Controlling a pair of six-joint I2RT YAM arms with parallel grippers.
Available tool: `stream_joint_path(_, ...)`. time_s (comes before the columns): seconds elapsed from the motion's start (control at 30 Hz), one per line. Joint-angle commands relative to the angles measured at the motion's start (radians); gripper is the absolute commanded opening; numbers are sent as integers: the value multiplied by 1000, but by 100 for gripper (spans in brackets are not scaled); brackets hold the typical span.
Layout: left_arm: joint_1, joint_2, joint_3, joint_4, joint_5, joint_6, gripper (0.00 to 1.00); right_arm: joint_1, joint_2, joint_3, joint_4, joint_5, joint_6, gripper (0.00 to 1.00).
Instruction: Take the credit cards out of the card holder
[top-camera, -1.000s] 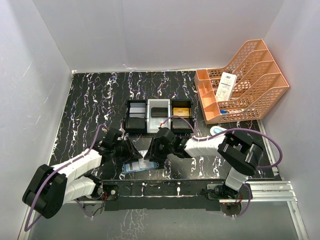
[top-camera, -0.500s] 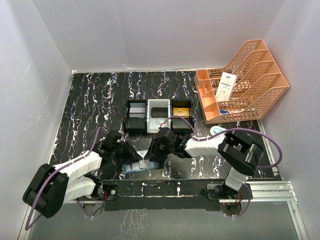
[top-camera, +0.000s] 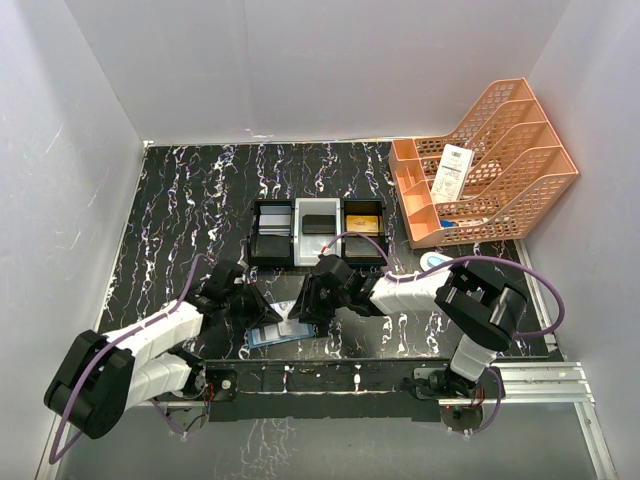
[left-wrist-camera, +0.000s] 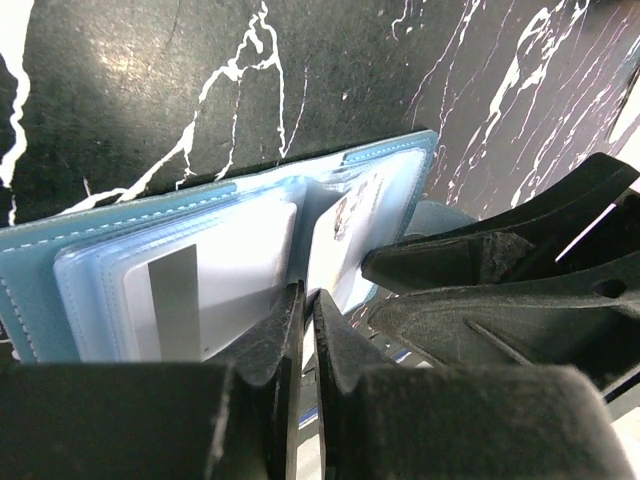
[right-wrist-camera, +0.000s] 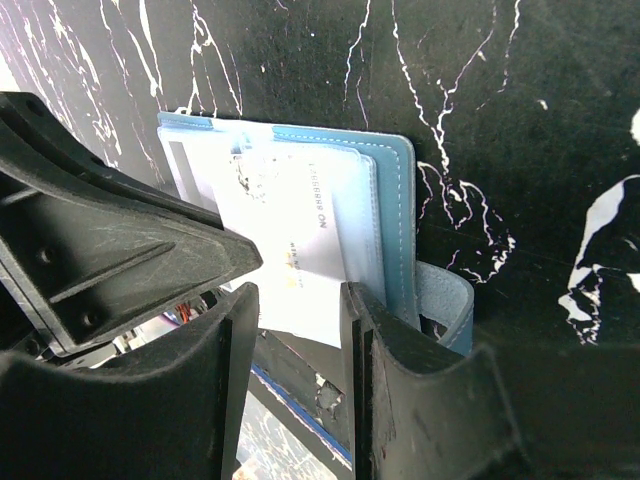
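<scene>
The teal card holder (top-camera: 274, 333) lies open at the table's near edge, clear pockets up. In the left wrist view a card with a grey stripe (left-wrist-camera: 190, 290) sits in its left pocket. My left gripper (left-wrist-camera: 303, 298) is shut, tips at the pocket edge by the fold; whether they pinch a card is unclear. In the right wrist view a white printed card (right-wrist-camera: 300, 240) sticks out of the holder (right-wrist-camera: 392, 200). My right gripper (right-wrist-camera: 297, 300) stands open over that card, one finger (right-wrist-camera: 365, 330) on the teal panel.
A three-compartment tray (top-camera: 270, 262) behind the grippers holds a greyish card (top-camera: 272, 225), a black one (top-camera: 319, 224) and a gold one (top-camera: 364, 224). An orange file rack (top-camera: 500, 170) with a white slip (top-camera: 453, 172) stands at the back right, an oval case (top-camera: 437, 262) below it.
My left gripper's jaws have closed at the holder's fold, and its arm has shifted slightly. The right gripper and the holder have stayed where they were.
</scene>
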Motion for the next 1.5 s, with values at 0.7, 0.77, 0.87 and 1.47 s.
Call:
stream_joint_path(0.7, -3, -24, 58, -137, -32, 80, 0, -14, -46, 90, 37, -81, -167, 40)
stream_joint_path(0.77, -4, -24, 59, -137, -32, 81, 0, -14, -25, 103, 37, -72, -169, 40)
stream_joint_path(0.87, -3, -23, 54, -124, -25, 80, 0, -14, 35, 124, -11, -34, -160, 39)
stream_joint_path(1.47, -4, -29, 15, 14, 70, 60, 12, -13, 103, 63, -77, 33, -100, 34)
